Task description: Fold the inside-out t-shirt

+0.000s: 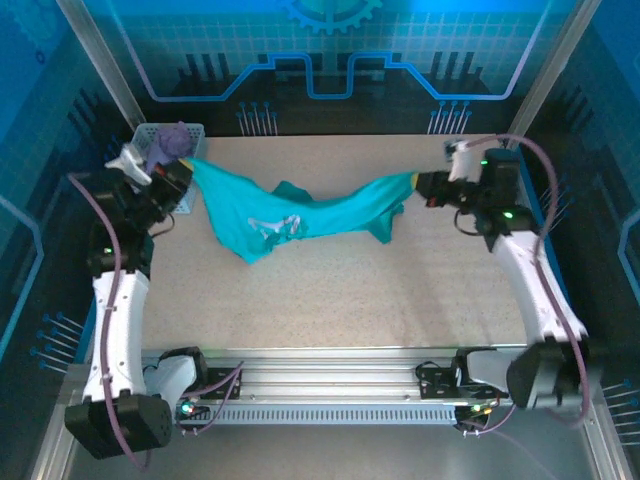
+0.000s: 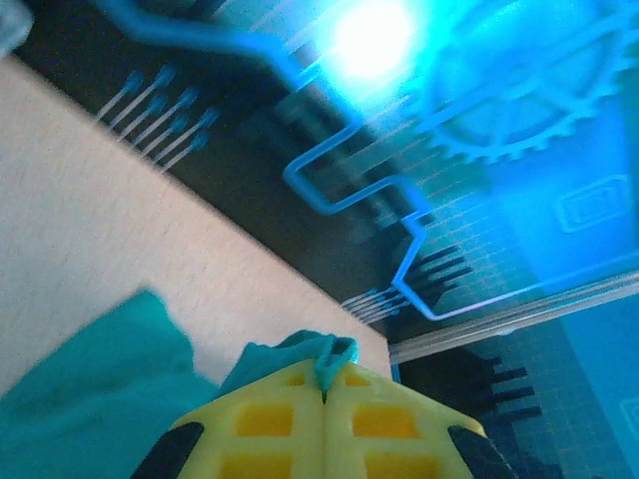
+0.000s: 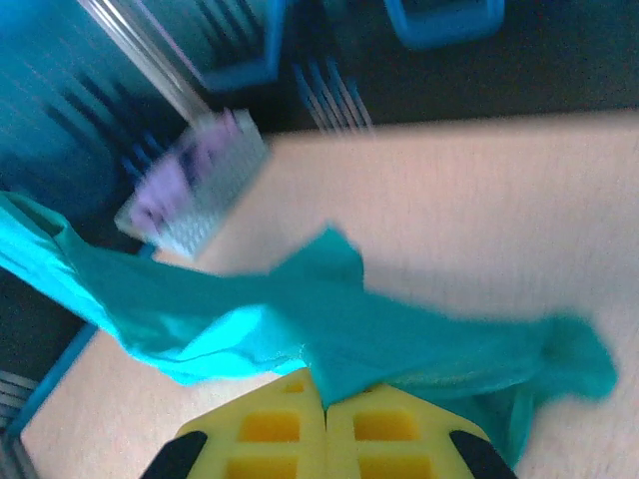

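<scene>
We have the t-shirt (image 1: 320, 215) strung across the upper middle of the top view. Its bunched middle hangs low over the surface (image 1: 350, 300), and we cannot tell whether it touches. The left gripper (image 1: 188, 172), at upper left, is clamped on one end of the cloth. The right gripper (image 1: 418, 185), at upper right, is pinched tight on the other. We judge this to be the spreading step, since the shirt is twisted rather than flat. Next we need to lay it out smooth, clear of the basket (image 1: 195, 130) at upper left, before any fold.
</scene>
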Robot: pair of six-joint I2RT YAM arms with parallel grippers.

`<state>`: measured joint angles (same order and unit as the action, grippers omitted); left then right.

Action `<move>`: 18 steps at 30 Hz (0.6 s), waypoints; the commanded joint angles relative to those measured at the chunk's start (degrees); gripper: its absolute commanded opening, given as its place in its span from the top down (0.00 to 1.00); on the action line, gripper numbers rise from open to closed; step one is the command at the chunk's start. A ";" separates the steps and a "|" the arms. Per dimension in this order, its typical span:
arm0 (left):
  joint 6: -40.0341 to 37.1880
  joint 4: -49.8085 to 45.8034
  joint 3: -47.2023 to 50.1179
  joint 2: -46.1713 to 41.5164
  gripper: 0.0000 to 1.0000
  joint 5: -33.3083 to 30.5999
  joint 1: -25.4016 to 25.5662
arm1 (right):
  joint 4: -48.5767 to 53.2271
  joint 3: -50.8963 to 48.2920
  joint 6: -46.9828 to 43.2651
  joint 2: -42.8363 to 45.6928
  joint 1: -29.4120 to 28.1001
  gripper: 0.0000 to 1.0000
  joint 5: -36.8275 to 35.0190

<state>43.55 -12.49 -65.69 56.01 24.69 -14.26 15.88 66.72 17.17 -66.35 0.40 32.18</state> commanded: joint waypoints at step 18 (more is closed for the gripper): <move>-16.20 -8.23 -26.73 18.87 1.00 -9.52 3.03 | 3.96 14.89 -2.71 -1.53 1.63 1.00 -15.42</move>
<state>27.03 -23.16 -92.84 67.53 16.32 -10.66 25.04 81.97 13.50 -61.14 2.92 20.93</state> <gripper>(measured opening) 0.052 0.045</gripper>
